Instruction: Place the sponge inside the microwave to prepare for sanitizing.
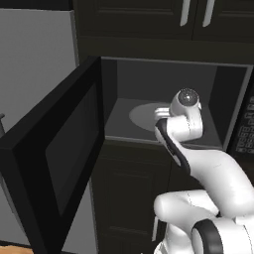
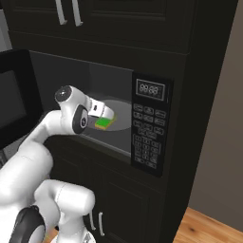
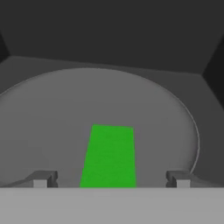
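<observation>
1. The dark cabinet wall (image 2: 199,57) takes up most of the scene, with upper cabinet doors (image 1: 149,15) above and lower ones below the built-in microwave (image 2: 118,85).
2. The microwave door (image 1: 54,158) hangs wide open, swung out to the left and toward the near side, so the grey cavity is fully exposed. The keypad (image 2: 149,142) with its small display sits on the right.
3. The white arm (image 1: 208,168) reaches up from below and pokes its wrist right into the opening, over the near part of the cavity floor.
4. There is the round pale turntable (image 3: 100,105), lying flat across the cavity floor.
5. And the sponge (image 3: 109,155), green on top with a yellowish underside in the right base view, lies flat on the near part of the turntable, inside the microwave.
6. The gripper (image 3: 111,179) has its fingertips (image 3: 41,178) spread wide apart, one on each side of the sponge and clear of it. Nothing is held.
7. Key relation: the sponge lies directly ahead of the gripper, centred between the fingers, its long axis running away into the cavity along the line of reach.
8. My call: the placing looks done, and a straight pull-back toward the near side should clear the sponge.
</observation>
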Controlling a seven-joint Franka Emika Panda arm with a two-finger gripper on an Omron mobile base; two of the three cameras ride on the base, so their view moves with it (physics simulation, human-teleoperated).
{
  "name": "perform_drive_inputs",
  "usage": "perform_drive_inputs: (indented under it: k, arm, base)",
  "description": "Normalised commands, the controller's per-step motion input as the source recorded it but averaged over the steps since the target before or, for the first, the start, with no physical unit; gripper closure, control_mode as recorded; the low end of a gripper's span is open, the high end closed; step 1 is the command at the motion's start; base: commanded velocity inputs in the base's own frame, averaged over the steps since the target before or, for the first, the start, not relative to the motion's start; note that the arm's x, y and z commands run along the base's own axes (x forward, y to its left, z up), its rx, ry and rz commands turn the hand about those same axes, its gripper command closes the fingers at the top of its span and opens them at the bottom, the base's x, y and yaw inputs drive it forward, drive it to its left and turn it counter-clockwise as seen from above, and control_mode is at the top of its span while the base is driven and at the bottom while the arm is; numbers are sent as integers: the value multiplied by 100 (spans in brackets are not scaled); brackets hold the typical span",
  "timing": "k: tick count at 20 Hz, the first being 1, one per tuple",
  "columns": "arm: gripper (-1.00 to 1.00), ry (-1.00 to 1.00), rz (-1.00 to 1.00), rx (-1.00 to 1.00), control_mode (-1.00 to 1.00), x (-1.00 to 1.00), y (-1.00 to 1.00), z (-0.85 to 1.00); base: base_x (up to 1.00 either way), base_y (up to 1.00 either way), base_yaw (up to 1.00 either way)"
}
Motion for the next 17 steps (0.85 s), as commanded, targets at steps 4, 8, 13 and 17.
perform_drive_inputs:
  k: [4,8,13,17]
  arm:
    - [-100,-4,0,0,-100,-92,4,7]
    - [-100,-2,0,0,-100,-99,16,40]
    - [-100,-3,0,0,-100,-93,50,70]
    - [-100,-1,0,1,-100,-86,56,75]
  base:
    - [0,0,0]
    - [0,0,0]
    - [0,0,0]
    - [0,0,0]
